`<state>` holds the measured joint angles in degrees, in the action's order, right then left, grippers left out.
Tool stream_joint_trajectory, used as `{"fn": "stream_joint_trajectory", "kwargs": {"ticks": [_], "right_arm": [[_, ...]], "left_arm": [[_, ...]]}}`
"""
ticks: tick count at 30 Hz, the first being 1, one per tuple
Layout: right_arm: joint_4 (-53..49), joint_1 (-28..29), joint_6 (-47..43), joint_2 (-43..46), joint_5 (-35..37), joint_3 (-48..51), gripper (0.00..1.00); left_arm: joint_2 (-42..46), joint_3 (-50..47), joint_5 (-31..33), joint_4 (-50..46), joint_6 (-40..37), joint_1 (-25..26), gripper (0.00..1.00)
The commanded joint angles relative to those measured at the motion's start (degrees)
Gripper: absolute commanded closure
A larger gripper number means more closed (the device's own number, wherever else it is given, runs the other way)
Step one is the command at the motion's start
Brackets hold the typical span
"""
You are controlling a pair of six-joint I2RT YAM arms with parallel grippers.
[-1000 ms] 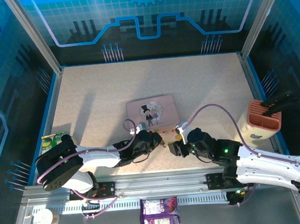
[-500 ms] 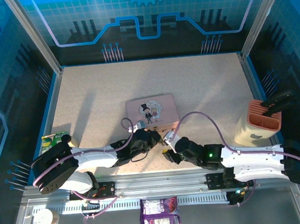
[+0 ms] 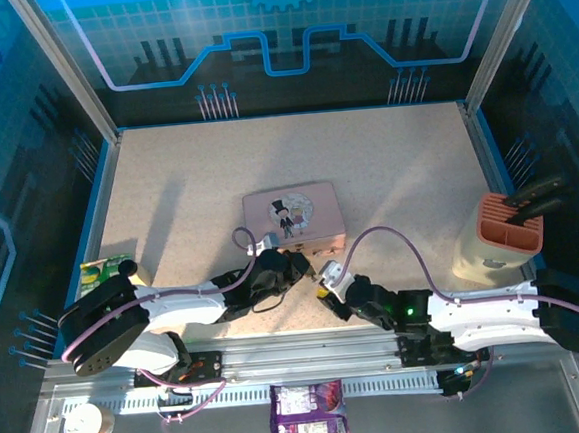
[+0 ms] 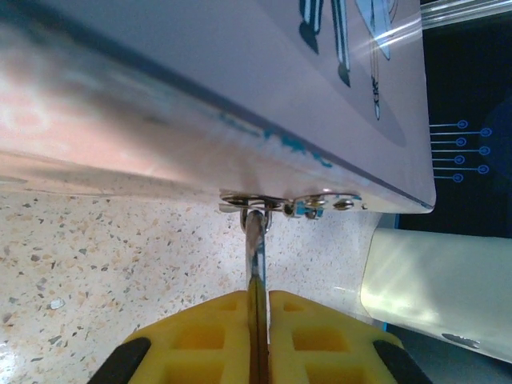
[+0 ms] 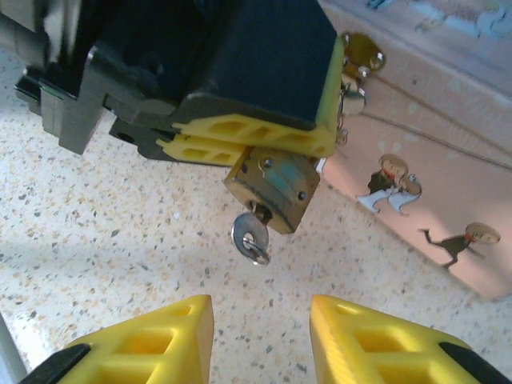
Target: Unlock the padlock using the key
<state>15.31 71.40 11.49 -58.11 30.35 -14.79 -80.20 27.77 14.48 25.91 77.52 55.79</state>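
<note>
In the right wrist view the brass padlock (image 5: 272, 188) hangs just off the pink tin's (image 5: 416, 160) front clasp. The small silver key (image 5: 250, 236) sticks out of the padlock's underside with a ring through its head. My left gripper (image 5: 256, 144) is shut on the padlock's top. In the left wrist view its yellow pads (image 4: 312, 328) pinch the thin silver shackle (image 4: 256, 256), which runs up into the tin's hasp (image 4: 256, 200). My right gripper (image 5: 260, 336) is open just short of the key, touching nothing. From above, both grippers, left (image 3: 298, 266) and right (image 3: 327, 286), meet at the tin's (image 3: 292, 214) near edge.
A salmon tool holder (image 3: 506, 229) on a cream base stands at the right edge. A green packet (image 3: 101, 273) lies at the left edge. A purple packet (image 3: 307, 416) and a tape roll (image 3: 87, 423) sit in front of the rail.
My right arm has dropped lower and its gripper has slid left and back toward the near edge, closer to the padlock. The left arm holds still.
</note>
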Motion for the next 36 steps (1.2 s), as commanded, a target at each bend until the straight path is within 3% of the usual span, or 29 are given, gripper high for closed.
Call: {"fn": "stream_joint_trajectory", "kwargs": {"ticks": [1, 11, 23, 36], "right_arm": [[10.1, 1.4, -5.6, 0.0, 4.0, 2.0, 0.63], [19.7, 3.4, -14.3, -5.9, 6.0, 3.4, 0.63], [31.0, 4.8, -17.1, -17.0, 11.9, 2.6, 0.66], [33.7, 5.1, -15.7, -19.7, 14.5, 2.4, 0.74]], "left_arm": [[2.6, 0.1, -1.4, 6.3, -2.2, -0.2, 1.0], [2.4, 0.4, -2.8, 6.6, -3.1, -0.6, 1.0], [1.3, 0.5, -3.7, 8.5, -2.6, -0.6, 1.0], [1.7, 0.3, -3.2, 7.9, -2.3, -0.5, 1.0]]}}
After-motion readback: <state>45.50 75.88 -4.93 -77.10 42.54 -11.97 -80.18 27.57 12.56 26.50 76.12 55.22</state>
